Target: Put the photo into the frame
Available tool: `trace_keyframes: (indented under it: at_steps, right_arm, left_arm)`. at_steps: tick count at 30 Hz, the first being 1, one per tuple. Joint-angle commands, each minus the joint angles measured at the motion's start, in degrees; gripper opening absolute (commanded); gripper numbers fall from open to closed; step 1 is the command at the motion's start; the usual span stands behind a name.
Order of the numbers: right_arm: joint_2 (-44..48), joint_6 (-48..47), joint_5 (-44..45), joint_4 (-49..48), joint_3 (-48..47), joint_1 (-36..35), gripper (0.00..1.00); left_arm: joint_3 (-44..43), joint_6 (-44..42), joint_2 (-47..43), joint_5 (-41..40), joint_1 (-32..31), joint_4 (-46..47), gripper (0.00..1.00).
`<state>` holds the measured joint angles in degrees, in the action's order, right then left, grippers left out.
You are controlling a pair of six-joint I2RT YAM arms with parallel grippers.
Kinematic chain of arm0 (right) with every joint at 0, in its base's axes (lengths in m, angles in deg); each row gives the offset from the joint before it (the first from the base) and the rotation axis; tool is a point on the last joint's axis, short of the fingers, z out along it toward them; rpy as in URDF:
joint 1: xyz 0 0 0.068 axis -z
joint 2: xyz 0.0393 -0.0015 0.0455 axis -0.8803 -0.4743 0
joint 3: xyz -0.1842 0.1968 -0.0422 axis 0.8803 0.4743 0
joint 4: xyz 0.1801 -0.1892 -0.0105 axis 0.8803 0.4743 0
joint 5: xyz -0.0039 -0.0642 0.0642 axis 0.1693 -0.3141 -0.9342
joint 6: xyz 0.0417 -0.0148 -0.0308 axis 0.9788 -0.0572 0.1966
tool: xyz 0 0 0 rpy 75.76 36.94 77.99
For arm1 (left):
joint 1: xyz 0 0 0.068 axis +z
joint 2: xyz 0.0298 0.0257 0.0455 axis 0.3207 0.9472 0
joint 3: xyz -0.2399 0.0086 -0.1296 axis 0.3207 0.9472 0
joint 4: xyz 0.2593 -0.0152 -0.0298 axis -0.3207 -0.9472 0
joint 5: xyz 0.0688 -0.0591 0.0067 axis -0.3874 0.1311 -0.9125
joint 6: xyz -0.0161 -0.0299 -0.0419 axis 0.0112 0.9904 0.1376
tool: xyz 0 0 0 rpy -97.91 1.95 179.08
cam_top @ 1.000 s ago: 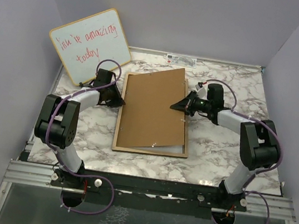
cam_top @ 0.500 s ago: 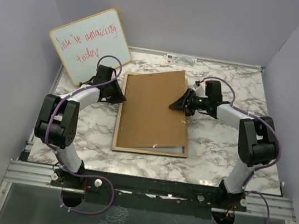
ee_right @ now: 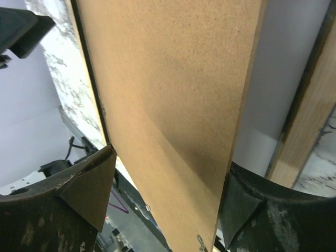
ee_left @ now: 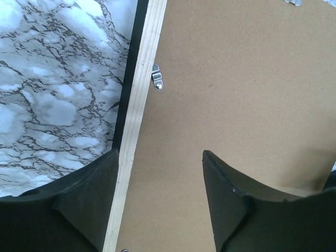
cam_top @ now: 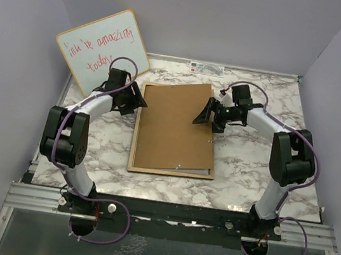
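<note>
Robot test booth, laboratory type. Closed in on three sides by plain pale walls (cam_top: 206, 17). Marble-patterned table (cam_top: 247, 171) as work surface. Left arm (cam_top: 70, 135) and right arm (cam_top: 290, 161) bolted to a metal rail (cam_top: 170, 212) at the near edge. Handwritten whiteboard (cam_top: 102, 47) propped in the far left corner.

whiteboard (cam_top: 103, 50), far left, leaning on the wall: red handwriting on two slanted lines, first line reads roughly "you're amazing", second "today". small white strip (cam_top: 206, 67) at the far edge of the table (cam_top: 247, 171): dark and red print, too small to read.
</note>
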<state>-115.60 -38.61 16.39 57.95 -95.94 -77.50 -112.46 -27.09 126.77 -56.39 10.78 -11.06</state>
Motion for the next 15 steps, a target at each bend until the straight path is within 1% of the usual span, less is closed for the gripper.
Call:
trace_keyframes:
  at_steps: [1, 4, 5, 7, 9, 11, 13, 15]
  right_arm:
    - [-0.97, -5.76, 4.31, 9.11, -4.22, -0.27, 0.76]
    - [-0.95, -7.96, 9.02, 13.6, -6.49, -0.27, 0.78]
    - [-0.99, -8.68, 11.36, 15.45, -7.31, -0.23, 0.8]
    - [-1.07, -10.45, 16.83, 19.54, -9.44, -0.27, 0.87]
    - [-0.36, -11.61, 21.34, 21.68, -10.77, -0.2, 0.89]
    - [0.72, -11.66, 24.95, 21.72, -11.24, -0.23, 0.9]
    - [1.02, -11.5, 26.78, 20.44, -11.51, -0.25, 0.89]
    - [0.71, -10.9, 26.31, 17.06, -11.52, -0.19, 0.82]
  left_arm:
    - [-2.24, -1.47, 1.58, -1.88, 0.7, -1.86, 0.68]
    - [-2.3, -1.75, 2.24, -2.43, 0.8, -1.86, 0.74]
    - [-2.26, -1.95, 2.34, -2.58, 0.83, -1.86, 0.77]
    - [-2.13, -2.61, 2.42, -2.88, 0.79, -1.71, 0.85]
    - [-1.59, -3.42, 2.15, -3.15, 0.8, -1.19, 0.93]
    - [-1.15, -4.36, 1.94, -3.08, 0.76, -0.85, 0.99]
    - [-0.81, -5.19, 2.14, -2.86, 0.74, -0.6, 0.99]
    - [-0.47, -5.44, 2.7, -2.6, 0.8, -0.53, 0.99]
